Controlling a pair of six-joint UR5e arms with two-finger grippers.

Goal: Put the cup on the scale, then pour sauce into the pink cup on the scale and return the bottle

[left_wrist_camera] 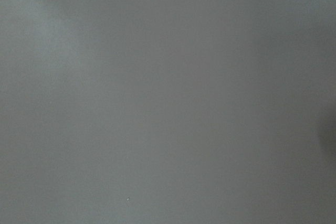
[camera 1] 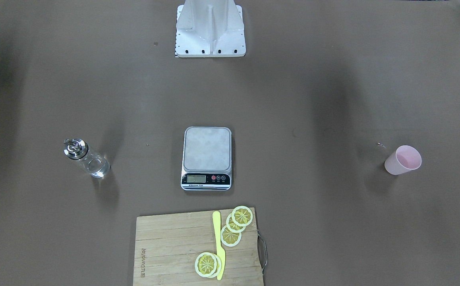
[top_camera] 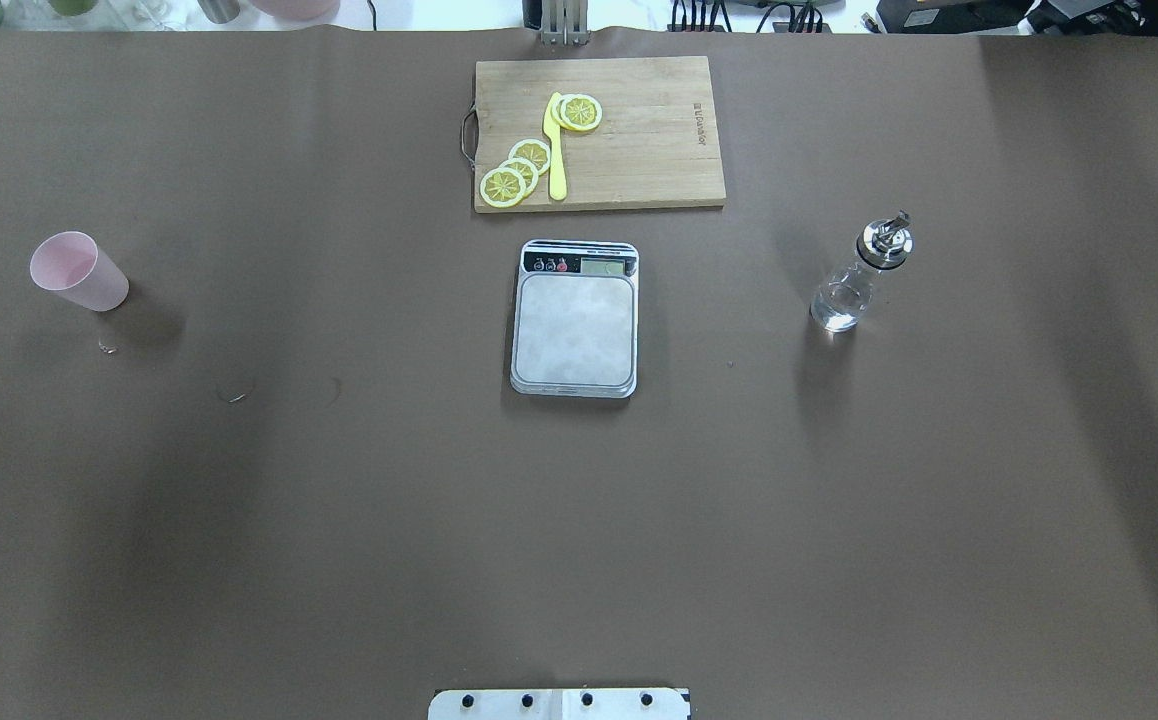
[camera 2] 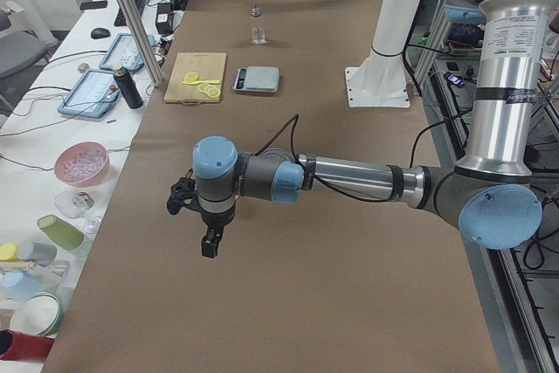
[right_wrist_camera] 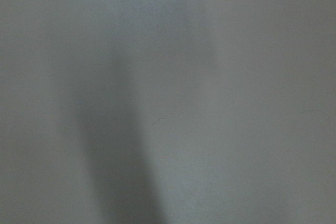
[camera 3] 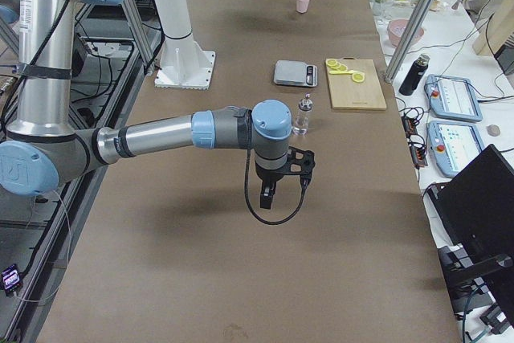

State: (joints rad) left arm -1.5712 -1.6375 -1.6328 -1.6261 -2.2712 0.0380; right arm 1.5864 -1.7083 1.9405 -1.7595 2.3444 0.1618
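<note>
The left arm and right arm are showing silver-grey tubes, dark grey joints and round pale blue caps. A thin black cable is looping off each wrist. The left gripper and right gripper are showing black. The white base is carrying dark bolts along its edge.

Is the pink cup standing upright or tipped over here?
Upright. The cup stands on its base on the table, its open mouth facing up, well apart from the scale.
</note>
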